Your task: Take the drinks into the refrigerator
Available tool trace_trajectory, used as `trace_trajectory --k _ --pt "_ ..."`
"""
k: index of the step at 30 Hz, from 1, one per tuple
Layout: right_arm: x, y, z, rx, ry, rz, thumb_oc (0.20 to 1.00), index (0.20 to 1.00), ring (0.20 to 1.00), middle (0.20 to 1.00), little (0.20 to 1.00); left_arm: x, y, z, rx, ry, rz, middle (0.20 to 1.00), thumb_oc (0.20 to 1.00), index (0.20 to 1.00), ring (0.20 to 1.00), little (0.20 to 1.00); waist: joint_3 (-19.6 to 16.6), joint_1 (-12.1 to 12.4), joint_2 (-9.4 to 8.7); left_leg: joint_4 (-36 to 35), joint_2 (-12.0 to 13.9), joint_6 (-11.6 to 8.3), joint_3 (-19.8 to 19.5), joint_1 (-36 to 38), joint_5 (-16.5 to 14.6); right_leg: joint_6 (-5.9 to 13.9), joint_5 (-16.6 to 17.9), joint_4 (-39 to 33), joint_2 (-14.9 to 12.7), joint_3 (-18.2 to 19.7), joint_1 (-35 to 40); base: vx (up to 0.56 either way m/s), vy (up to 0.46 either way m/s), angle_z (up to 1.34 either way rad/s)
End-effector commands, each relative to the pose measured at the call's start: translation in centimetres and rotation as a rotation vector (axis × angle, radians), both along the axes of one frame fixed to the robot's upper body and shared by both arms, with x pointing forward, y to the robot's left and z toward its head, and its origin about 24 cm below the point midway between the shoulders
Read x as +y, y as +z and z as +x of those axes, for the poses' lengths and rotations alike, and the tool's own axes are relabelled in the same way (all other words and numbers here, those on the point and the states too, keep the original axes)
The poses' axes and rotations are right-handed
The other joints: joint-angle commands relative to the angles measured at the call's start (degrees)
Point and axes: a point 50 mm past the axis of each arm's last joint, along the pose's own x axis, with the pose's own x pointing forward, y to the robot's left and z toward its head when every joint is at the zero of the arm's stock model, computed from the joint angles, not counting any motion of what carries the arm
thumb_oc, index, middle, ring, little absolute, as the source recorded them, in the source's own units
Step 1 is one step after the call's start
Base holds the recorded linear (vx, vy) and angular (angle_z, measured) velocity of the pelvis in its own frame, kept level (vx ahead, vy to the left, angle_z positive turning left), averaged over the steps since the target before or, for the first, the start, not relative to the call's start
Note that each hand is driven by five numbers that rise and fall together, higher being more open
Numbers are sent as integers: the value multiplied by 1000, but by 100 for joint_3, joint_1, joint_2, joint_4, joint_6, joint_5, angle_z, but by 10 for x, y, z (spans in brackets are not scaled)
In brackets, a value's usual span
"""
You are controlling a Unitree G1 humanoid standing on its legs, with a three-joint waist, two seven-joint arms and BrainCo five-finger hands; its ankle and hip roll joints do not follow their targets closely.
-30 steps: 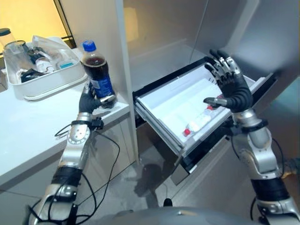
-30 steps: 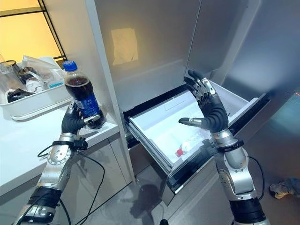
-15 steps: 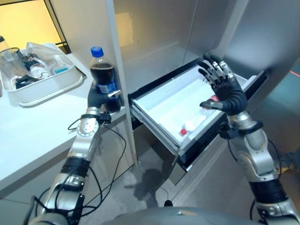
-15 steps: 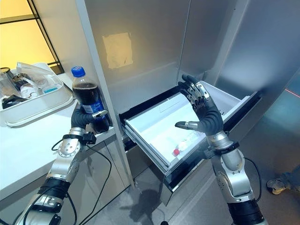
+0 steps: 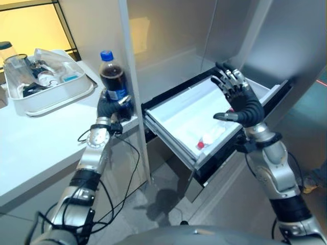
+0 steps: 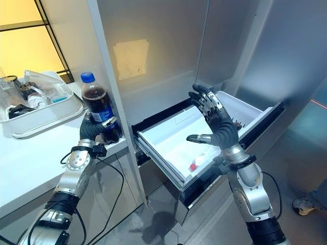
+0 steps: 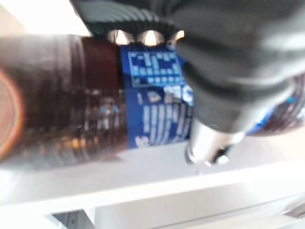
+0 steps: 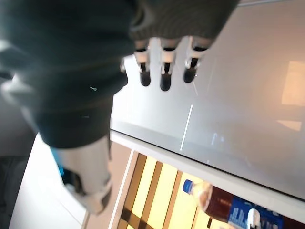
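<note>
A cola bottle [image 5: 114, 83] with a blue cap and blue label stands upright at the counter's corner, and my left hand [image 5: 109, 108] is closing around its lower part; the left wrist view shows the label [image 7: 157, 109] between my fingers. The refrigerator drawer [image 5: 173, 109] is pulled out, white inside. A clear bottle with a red cap [image 5: 209, 138] lies in it near the front rim. My right hand [image 5: 244, 104] hovers open above the drawer, fingers spread and pointing up, holding nothing.
A white tray [image 5: 51, 97] with several containers and wrapped items sits on the white counter [image 5: 36, 148] at the far left. The refrigerator's steel doors [image 5: 286, 41] rise behind the drawer. The counter's side panel [image 5: 130, 61] stands between bottle and drawer.
My left hand has pushed the cola bottle a little toward the counter's corner by the refrigerator. The right hand stays open over the drawer. The camera has shifted.
</note>
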Motion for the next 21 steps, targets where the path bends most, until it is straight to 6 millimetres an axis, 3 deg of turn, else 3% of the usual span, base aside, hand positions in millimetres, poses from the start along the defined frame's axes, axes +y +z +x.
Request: trace_trajectory --k 1,21 --pt "-1 32 -16 -168 31 74 1000 1000 1000 1000 1000 -50 15 24 -28 -178 100 200 200 200 200 200 147 -64 -1 10 -31 77 -115 200 -492 519 -412 650 -152 -89 84 0 0 0" --pt "-3 26 -12 -146 1 59 1000 1000 1000 1000 1000 -29 8 4 -47 -152 -33 200 200 200 200 200 130 53 -11 10 -34 87 -136 194 -477 516 -407 707 -169 -155 64 0 0 0"
